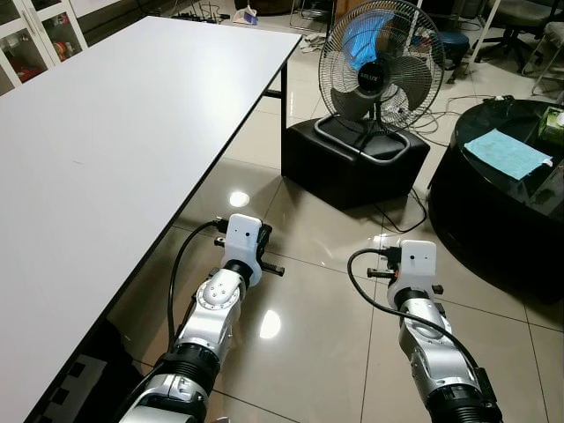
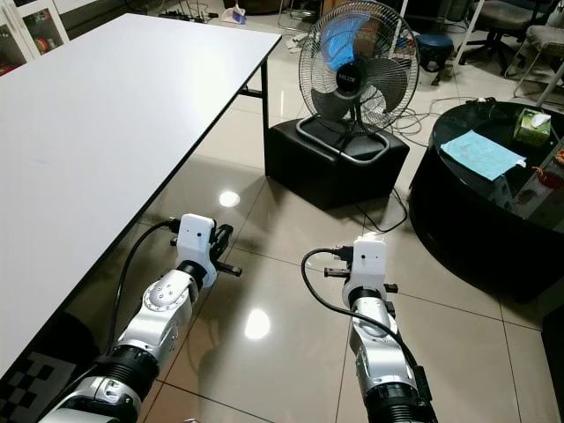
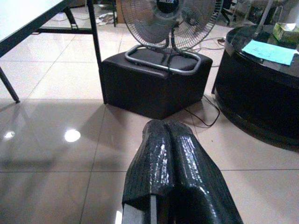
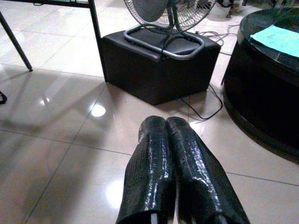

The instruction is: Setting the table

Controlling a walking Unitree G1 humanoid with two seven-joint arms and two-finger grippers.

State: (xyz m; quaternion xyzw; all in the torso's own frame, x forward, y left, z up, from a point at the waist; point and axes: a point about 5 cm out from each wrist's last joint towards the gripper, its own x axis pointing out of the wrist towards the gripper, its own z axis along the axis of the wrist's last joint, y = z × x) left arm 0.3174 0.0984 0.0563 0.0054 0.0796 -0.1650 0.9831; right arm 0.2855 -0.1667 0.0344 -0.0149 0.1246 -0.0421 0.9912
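A long white table (image 1: 115,132) stands to my left, its top bare. Both silver arms reach forward low over the tiled floor, beside the table's near corner. My left gripper (image 3: 168,124) has its two black fingers pressed together with nothing between them. The right gripper (image 4: 166,120) is shut in the same way and holds nothing. The left wrist (image 1: 242,240) is close to the table's edge, and the right wrist (image 1: 416,264) is further to the right over open floor.
Ahead, a metal fan (image 1: 381,62) stands on a black box (image 1: 352,167), with a cable trailing on the floor (image 1: 401,220). A round black coffee table (image 1: 493,211) at the right carries a blue sheet (image 1: 505,152) and a green tissue box (image 2: 532,126). Chairs stand behind.
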